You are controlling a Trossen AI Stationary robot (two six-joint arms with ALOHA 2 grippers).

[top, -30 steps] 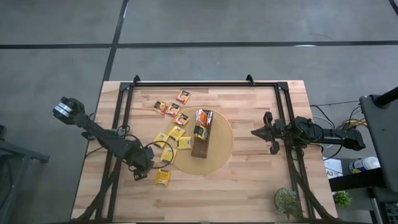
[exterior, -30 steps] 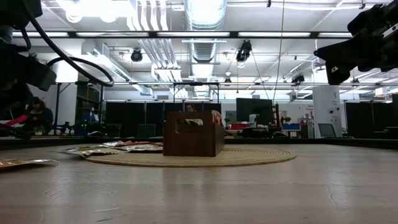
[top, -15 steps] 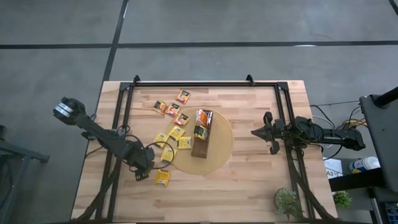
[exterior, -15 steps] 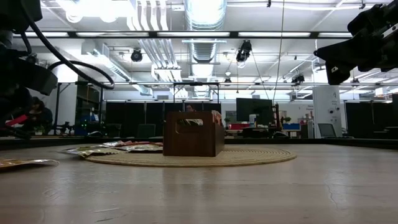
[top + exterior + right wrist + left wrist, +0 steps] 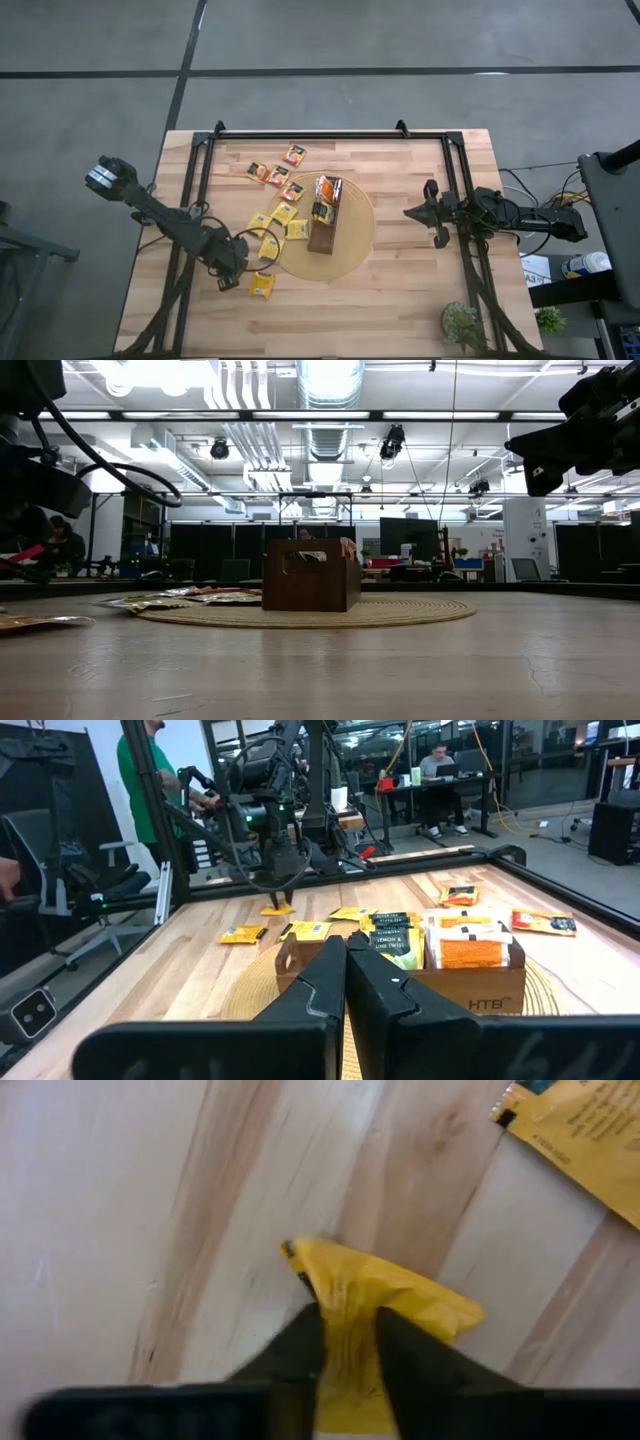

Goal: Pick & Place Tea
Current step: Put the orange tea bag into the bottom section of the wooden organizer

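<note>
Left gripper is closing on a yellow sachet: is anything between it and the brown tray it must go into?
Loose sachets lie flat on the table between the left gripper, closing on the yellow sachet, and the tray. Carried above them, nothing visible blocks the way.

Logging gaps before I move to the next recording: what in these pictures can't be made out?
- Left wrist view: the yellow sachet between the fingers is crumpled and blurred, so its print is unreadable; its lower part runs off the picture's edge.
- High view: the left end effector is too small to show a grip.
- High view: the tray contents are too small to count.
- Low view: the tray's wall hides most of its contents.
</note>
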